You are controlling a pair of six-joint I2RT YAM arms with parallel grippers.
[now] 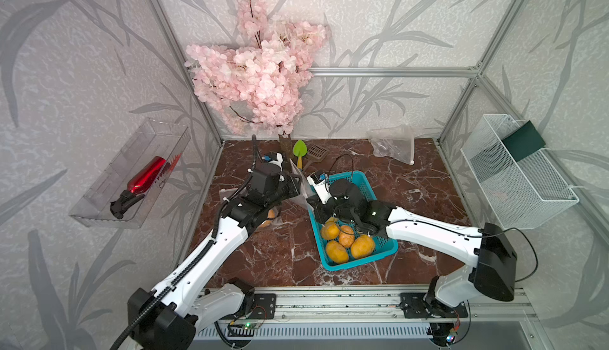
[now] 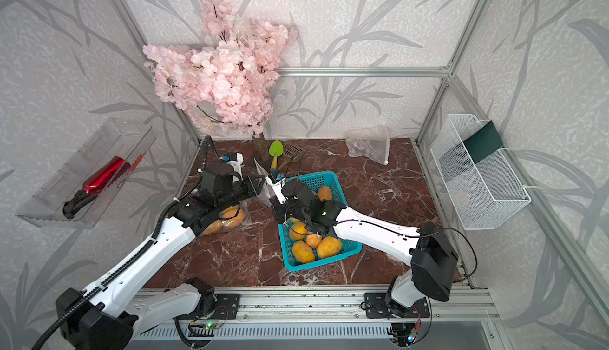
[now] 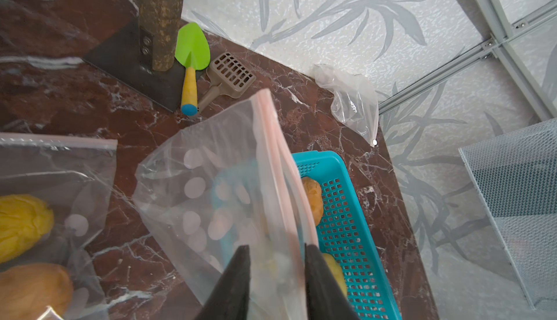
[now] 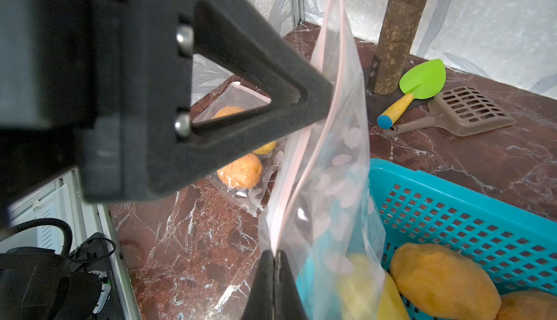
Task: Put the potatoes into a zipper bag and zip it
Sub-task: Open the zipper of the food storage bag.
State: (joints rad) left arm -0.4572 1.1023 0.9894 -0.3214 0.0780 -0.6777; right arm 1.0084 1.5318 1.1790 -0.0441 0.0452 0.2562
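One zipper bag (image 3: 205,189) hangs pinched by right fingers (image 4: 262,288), left fingers (image 3: 232,285) spread around it.

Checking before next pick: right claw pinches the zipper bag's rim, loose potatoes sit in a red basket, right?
The basket is teal, not red: see both top views. The right claw does pinch the zipper bag rim; potatoes sit in the basket.

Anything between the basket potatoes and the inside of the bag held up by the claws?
Only the bag's own mouth: its pink zipper strips lie almost together, pinched by the right claw. The potatoes lie loose in the blue basket, partly under the right arm.
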